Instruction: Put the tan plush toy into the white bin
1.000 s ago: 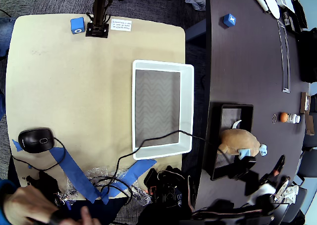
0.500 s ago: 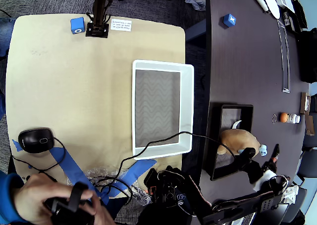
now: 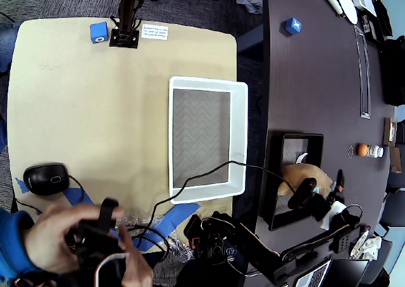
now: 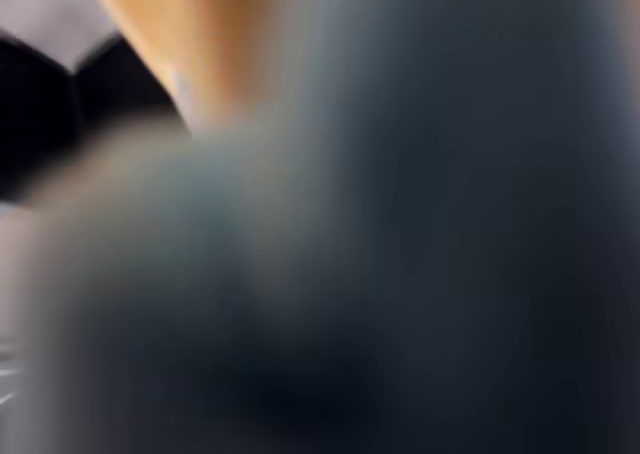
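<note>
In the overhead view the toy (image 3: pixel 308 175) lies in a black tray (image 3: pixel 277 173) on the dark table (image 3: pixel 316 78), to the right of the bin (image 3: pixel 239 135). The toy is soft and rounded, golden-tan in colour, and its lower right part is covered by the arm. The tray is rectangular with dark walls, and a pale patch of its floor shows above the toy. The gripper (image 3: pixel 316 198) is black and sits on the toy's lower right edge. From above I cannot tell how wide its jaws stand, or if they hold the plush.

The bin is a rectangular white plastic tub with a thick rim. Its bottom is grey with a faint zigzag pattern, and nothing lies inside. It stands on a tan board (image 3: pixel 95 110) with rounded corners, at the board's right edge, well apart from the toy. A thin black cable (image 3: pixel 209 171) crosses the bin's lower rim and runs toward the tray.

A small orange and white bottle rests on the dark table to the right of the tray. A black computer mouse (image 3: pixel 45 177) lies on the board at the lower left, beside strips of blue tape (image 3: pixel 95 219).

The wrist view is very blurred. A golden-tan surface (image 4: pixel 190 44) shows at the top, and the rest is a dark grey smear that I cannot identify.
</note>
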You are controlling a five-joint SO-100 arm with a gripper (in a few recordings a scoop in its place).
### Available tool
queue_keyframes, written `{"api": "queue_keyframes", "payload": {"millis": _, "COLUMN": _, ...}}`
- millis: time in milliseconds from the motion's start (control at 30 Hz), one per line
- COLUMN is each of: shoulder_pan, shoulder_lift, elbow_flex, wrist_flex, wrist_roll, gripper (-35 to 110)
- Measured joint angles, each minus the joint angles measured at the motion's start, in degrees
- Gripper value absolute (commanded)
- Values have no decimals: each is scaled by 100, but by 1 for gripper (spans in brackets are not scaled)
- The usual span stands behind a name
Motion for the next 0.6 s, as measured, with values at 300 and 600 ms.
{"api": "queue_keyframes", "payload": {"millis": 300, "shoulder_pan": -264, "shoulder_lift": -800, "elbow_flex": -606, "wrist_flex": 0, "wrist_roll": 0, "gripper": 70}}
{"api": "queue_keyframes", "payload": {"millis": 600, "shoulder_pan": -220, "shoulder_lift": -1195, "elbow_flex": -686, "wrist_flex": 0, "wrist_roll": -35, "gripper": 70}}
